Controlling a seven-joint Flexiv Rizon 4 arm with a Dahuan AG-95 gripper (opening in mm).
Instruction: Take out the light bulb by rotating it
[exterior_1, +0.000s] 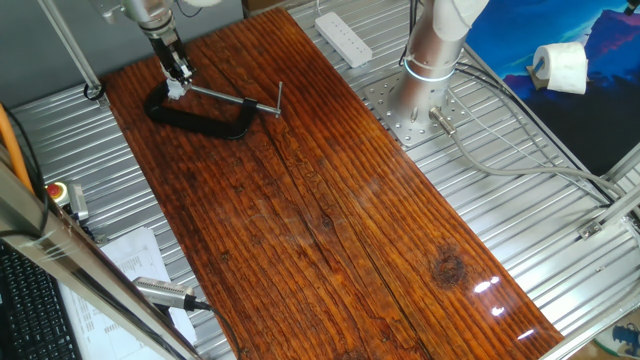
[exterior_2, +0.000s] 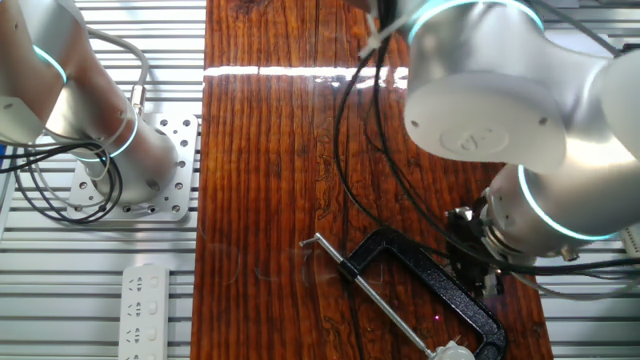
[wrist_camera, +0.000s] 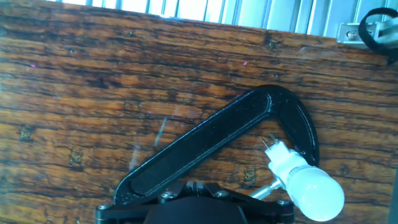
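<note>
At the table's far corner, one fixed view: my gripper (exterior_1: 178, 72) hangs above and to one side of the light bulb (exterior_1: 176, 89) in the C-clamp (exterior_1: 205, 113). Other fixed view: bulb at bottom edge. Hand view: bulb lower right, long axis diagonal; finger spread unreadable.

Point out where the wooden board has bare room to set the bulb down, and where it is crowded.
Free: the long stretch of wooden board from the C-clamp down to the near end, bordered by slatted metal both sides. Crowded: the far corner, where the clamp, the light bulb and the gripper bunch together.
</note>
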